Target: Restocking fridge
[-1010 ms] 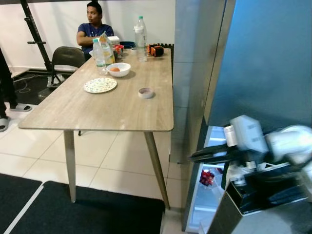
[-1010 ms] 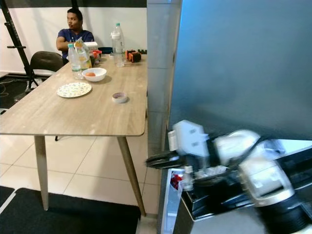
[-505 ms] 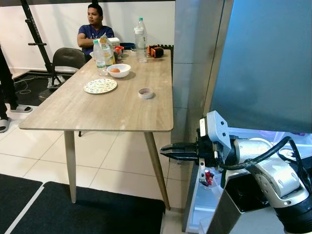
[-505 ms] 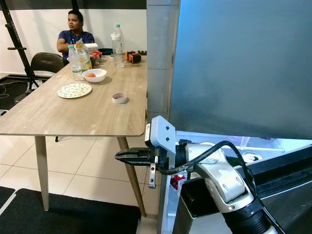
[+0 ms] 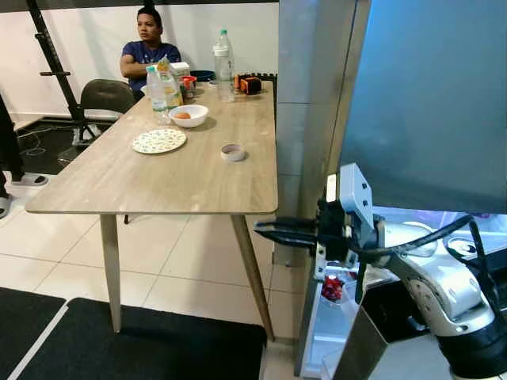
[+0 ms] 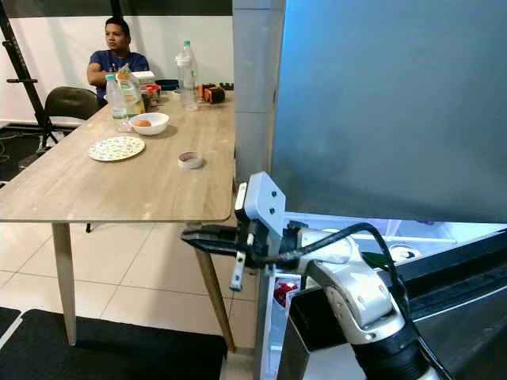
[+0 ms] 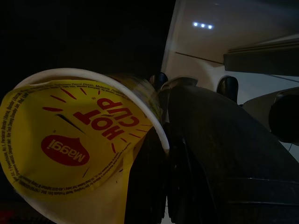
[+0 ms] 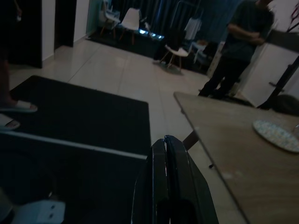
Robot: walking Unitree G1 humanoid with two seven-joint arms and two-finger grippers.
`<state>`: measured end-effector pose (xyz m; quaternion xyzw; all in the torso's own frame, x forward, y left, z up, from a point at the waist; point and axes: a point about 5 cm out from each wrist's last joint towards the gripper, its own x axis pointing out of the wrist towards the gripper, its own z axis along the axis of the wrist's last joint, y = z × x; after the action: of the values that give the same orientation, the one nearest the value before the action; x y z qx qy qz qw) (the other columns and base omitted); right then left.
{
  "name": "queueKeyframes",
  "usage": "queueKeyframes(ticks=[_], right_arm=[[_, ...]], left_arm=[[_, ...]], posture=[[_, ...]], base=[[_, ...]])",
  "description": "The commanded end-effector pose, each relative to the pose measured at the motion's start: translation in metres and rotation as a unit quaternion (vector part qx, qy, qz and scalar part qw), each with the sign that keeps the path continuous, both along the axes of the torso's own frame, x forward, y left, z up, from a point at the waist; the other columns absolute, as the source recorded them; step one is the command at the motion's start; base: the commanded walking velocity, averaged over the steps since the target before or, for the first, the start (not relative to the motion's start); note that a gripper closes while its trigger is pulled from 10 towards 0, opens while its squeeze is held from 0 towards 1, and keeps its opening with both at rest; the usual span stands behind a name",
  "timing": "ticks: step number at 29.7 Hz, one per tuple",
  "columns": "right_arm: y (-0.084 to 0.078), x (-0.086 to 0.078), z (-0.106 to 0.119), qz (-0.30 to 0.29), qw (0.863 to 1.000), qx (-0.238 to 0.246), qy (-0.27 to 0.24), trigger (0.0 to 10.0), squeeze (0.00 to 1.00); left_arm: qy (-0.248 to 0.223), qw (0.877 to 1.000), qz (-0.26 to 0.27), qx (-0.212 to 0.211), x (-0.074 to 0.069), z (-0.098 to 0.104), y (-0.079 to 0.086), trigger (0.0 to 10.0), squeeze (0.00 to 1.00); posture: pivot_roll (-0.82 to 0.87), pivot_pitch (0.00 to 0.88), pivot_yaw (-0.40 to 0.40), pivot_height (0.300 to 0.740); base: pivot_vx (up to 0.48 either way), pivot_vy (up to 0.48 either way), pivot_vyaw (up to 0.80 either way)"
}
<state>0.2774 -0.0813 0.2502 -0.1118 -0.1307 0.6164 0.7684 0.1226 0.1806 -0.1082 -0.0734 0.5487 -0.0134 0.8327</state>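
Biggest change from a second ago: right gripper [image 6: 190, 235] out from the fridge gap and swung further left, sharp now instead of a blur, held level beside the table's near right leg. Whole view nudged a bit too, so probably just the camera on the rest.

Left to right then. Far left edge: somebody's leg [image 5: 6, 150] and sandal on the pale tile floor [image 5: 182, 265], plus two black mats [image 5: 119, 348] up front. One dark chair [image 5: 101, 95], one seated person [image 5: 146, 47] at the far end. One long wooden table [image 5: 158, 182], carrying: two clear bottles [image 5: 157, 85], one juice carton [image 5: 170, 77], one white bowl [image 5: 189, 115] with something orange in it, one patterned plate [image 5: 158, 141], one roll of tape [image 5: 232, 152], one orange-and-black gadget [image 5: 252, 83]. Nothing shifted there.

Past the table: right gripper again, fingers [image 8: 164, 186] pressed flat together, holding nothing. Then one grey fridge [image 5: 428, 103], lower section open and lit, something red [image 5: 331, 289] inside.

Left gripper [image 7: 159, 186], seen from the left wrist: hanging in the dark, clamped on one yellow noodle cup [image 7: 70, 144], black finger tight against the rim.
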Motion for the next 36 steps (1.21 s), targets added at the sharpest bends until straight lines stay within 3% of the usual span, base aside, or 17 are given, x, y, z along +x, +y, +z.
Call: queueKeyframes(ticks=[1, 18, 31, 36], right_arm=[[-0.002, 0.003, 0.002, -0.014, 1.0, 0.006, 0.006, 10.0, 0.0], [-0.007, 0.006, 0.005, -0.035, 0.999, 0.006, 0.009, 10.0, 0.0], [-0.006, 0.004, 0.001, -0.022, 1.0, -0.006, 0.017, 10.0, 0.0], [-0.004, -0.004, -0.007, 0.007, 0.999, -0.03, 0.028, 10.0, 0.0]], left_arm=[[0.026, 1.0, 0.001, 0.001, -0.013, -0.004, -0.001, 10.0, 0.0], [0.027, 1.0, 0.001, 0.001, -0.014, -0.005, -0.003, 10.0, 0.0], [0.028, 1.0, 0.003, 0.002, -0.014, -0.004, 0.0, 10.0, 0.0], [0.028, 1.0, 0.0, 0.002, -0.014, -0.004, -0.001, 10.0, 0.0]], posture=[[-0.11, 0.0, -0.003, 0.74], [-0.11, 0.0, -0.001, 0.74], [-0.11, 0.0, -0.002, 0.74], [-0.11, 0.0, -0.002, 0.74]], base=[[0.0, 0.0, 0.0], [-0.162, 0.0, 0.0], [-0.269, 0.0, 0.0], [-0.274, 0.0, 0.0]])
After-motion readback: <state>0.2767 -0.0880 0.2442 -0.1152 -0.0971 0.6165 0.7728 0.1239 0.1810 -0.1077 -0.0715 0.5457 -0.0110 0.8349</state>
